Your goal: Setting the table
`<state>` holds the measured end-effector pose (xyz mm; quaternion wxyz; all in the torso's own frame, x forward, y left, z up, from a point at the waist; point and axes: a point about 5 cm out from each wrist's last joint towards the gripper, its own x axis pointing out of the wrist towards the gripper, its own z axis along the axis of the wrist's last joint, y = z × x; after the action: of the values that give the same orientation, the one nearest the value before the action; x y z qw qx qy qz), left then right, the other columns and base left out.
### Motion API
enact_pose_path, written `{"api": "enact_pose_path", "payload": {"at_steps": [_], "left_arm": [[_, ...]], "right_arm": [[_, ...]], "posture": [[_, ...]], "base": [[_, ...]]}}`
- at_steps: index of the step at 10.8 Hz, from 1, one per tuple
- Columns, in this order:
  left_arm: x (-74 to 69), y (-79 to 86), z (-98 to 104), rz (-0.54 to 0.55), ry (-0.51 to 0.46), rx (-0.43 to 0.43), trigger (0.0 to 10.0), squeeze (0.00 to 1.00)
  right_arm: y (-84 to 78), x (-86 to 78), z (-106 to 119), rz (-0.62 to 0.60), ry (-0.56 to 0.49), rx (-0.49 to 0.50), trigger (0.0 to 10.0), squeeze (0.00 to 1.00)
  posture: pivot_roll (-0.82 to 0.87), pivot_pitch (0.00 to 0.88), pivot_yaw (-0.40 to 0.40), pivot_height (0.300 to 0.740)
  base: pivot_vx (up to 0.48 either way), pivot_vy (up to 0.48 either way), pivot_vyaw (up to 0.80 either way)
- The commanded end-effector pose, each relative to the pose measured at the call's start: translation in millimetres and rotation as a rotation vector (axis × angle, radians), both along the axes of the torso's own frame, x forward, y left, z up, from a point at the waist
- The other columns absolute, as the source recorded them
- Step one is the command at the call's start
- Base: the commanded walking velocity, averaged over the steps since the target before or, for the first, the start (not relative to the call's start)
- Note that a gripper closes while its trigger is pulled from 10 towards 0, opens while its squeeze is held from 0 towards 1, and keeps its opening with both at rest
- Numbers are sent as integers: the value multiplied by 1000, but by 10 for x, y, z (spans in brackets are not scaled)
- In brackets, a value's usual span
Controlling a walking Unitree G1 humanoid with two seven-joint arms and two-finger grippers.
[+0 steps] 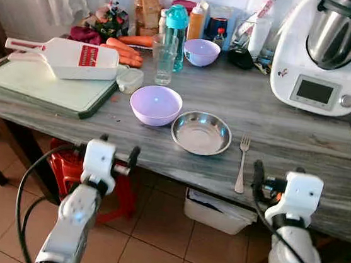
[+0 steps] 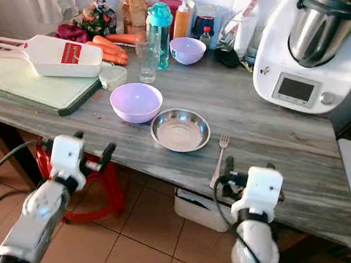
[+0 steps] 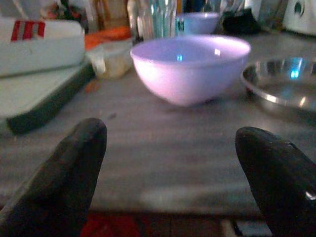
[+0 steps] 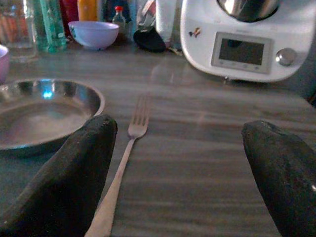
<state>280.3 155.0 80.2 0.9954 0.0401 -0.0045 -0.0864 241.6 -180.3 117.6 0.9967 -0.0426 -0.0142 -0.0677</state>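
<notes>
1. The left claw (image 1: 117, 155) hovers at the near edge of the grey surface (image 1: 290, 129), its black fingers (image 3: 59, 182) spread apart and holding nothing.
2. Straight ahead of the left claw sits a lilac bowl (image 1: 156, 104), and just beside that bowl, toward the right claw, lies a steel plate (image 1: 201, 132).
3. The right claw (image 1: 275, 178) also hangs at the surface edge, fingers (image 4: 69, 177) wide apart and empty.
4. A fork (image 1: 242, 163) lies just ahead of the right claw, near its left finger, tines pointing away.
5. Further beyond the right claw stands a white kitchen machine (image 1: 327, 53).
</notes>
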Motion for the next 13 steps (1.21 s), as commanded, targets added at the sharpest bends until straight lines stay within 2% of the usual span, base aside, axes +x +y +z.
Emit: {"api": "enact_pose_path", "payload": {"at_steps": [1,3,5,9,13], "left_arm": [[-25,19,-41,9,9,28,10000,0],[-17,0,-34,28,11,20,10000,0],[-14,22,-32,42,11,18,10000,0],[14,4,-17,42,11,21,10000,0],[25,6,-7,42,11,33,10000,0]], "right_arm": [[7,-16,87,8,-47,-17,10000,733],[-15,10,102,8,-53,-3,10000,729],[17,48,116,12,-65,7,10000,643],[34,109,124,33,-62,3,10000,592],[48,158,141,45,-71,8,10000,506]], "posture": [[31,0,18,740],[38,0,11,740],[38,0,8,740],[42,0,0,740],[48,0,0,740]], "base": [[0,0,0],[0,0,0],[0,0,0],[0,0,-752],[-68,0,0]]}}
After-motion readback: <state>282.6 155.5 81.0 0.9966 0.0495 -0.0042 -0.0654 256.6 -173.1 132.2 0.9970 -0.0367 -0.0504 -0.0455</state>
